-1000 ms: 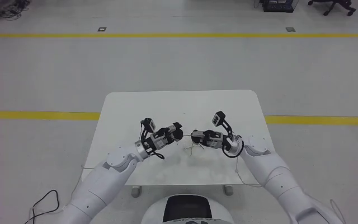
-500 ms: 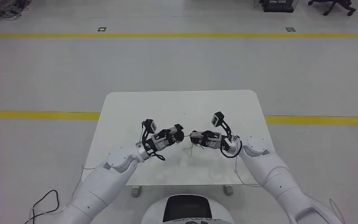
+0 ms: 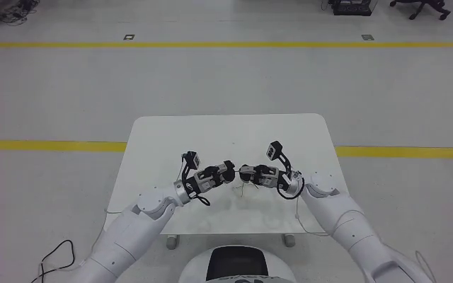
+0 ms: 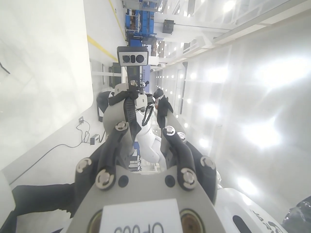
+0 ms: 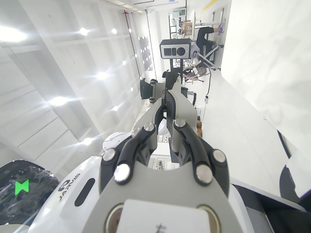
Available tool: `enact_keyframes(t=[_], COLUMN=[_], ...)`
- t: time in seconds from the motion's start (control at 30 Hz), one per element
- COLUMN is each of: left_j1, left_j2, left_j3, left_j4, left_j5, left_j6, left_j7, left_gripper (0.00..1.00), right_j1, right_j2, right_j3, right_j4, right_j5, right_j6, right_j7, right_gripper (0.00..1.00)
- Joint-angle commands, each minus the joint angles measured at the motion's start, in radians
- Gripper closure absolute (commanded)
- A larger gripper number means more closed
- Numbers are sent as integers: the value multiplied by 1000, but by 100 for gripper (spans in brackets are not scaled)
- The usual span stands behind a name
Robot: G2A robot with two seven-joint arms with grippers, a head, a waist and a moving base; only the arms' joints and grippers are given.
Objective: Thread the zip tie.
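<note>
Two grippers meet nose to nose over one white table. In the top view the left gripper [image 3: 231, 172] and the right gripper [image 3: 243, 172] sit just beside each other at the centre of the frame. Their tips point at one another above the near half of the table [image 3: 226, 131].

The right gripper's two fingers [image 5: 170, 109] are drawn together at their tips. They pinch what seems to be the single zip tie [image 3: 244, 187], a thin dark strand that is hard to make out. It sticks out from this gripper toward the left one, just under the frame's centre. The left gripper's two fingers [image 4: 130, 112] stand apart with a clear gap between them and are aimed at the other gripper.

Both arms are bent at the elbow. The left arm comes in from the lower left of the frame and the right arm from the lower right, with the forearms angling inward to meet. Each wrist carries one wrist camera [image 3: 276, 149] on a short stalk.

Each gripper's base bears one white label [image 4: 139, 215] with dark print, partly cut off at the picture's edge.

Two yellow floor lines cross the pale floor. One [image 3: 226, 44] runs across the upper frame. The other [image 3: 64, 146] runs at mid-height, passing behind the table.
</note>
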Motion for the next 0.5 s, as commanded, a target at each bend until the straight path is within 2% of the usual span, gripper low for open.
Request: enact_keyframes(t=[0.0, 0.47], left_j1=[-1, -9], left_j2=[0, -2], left_j3=[3, 13], left_j4=[0, 4], left_j5=[6, 33], left_j6=[2, 2], left_j7=[0, -8], left_gripper=[80, 84], right_j1=[0, 1], right_j2=[-1, -6], right_j3=[1, 3], right_j4=[0, 8], right_j5=[1, 3], right_j6=[-3, 5], right_j7=[-1, -7], right_gripper=[100, 100])
